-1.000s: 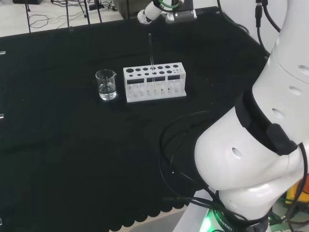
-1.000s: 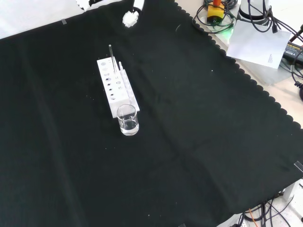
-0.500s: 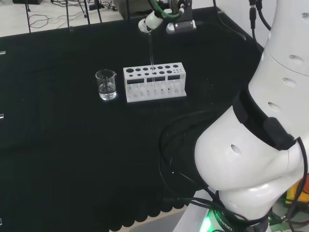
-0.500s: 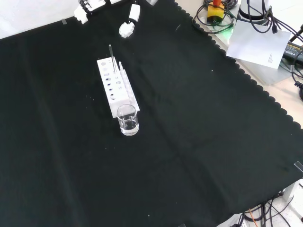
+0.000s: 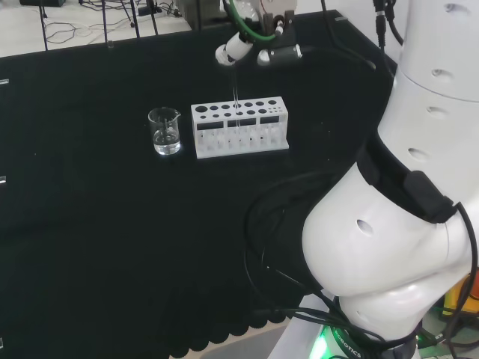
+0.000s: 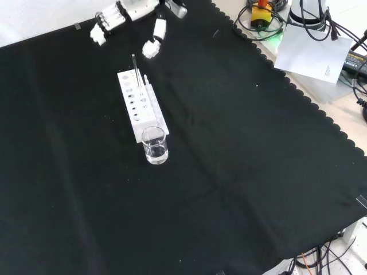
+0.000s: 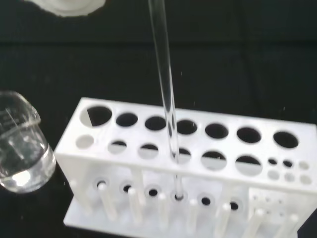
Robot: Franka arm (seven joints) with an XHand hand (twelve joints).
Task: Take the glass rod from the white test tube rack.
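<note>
A clear glass rod (image 7: 166, 94) stands upright in a middle hole of the white test tube rack (image 7: 124, 171), its lower end in the rack's base. In the head view the rod (image 5: 236, 97) rises from the rack (image 5: 239, 128) towards the hand (image 5: 251, 43), which hovers just above its top. In the front view the hand (image 6: 129, 10) is open, with the fingers (image 6: 106, 24) and the thumb (image 6: 152, 43) spread to either side above the rod (image 6: 135, 70) and the rack (image 6: 141, 106). Nothing is between them.
A small glass beaker (image 5: 165, 131) with some clear liquid stands beside the rack's end; it is the nearest piece in the front view (image 6: 155, 145). The arm's white links (image 5: 404, 209) fill the head view's right. Black cloth (image 6: 241, 160) lies all around.
The hand has come down and forward over the rack, and now its fingers and thumb straddle the space above the rod's top. Rod, rack and beaker have not moved.
</note>
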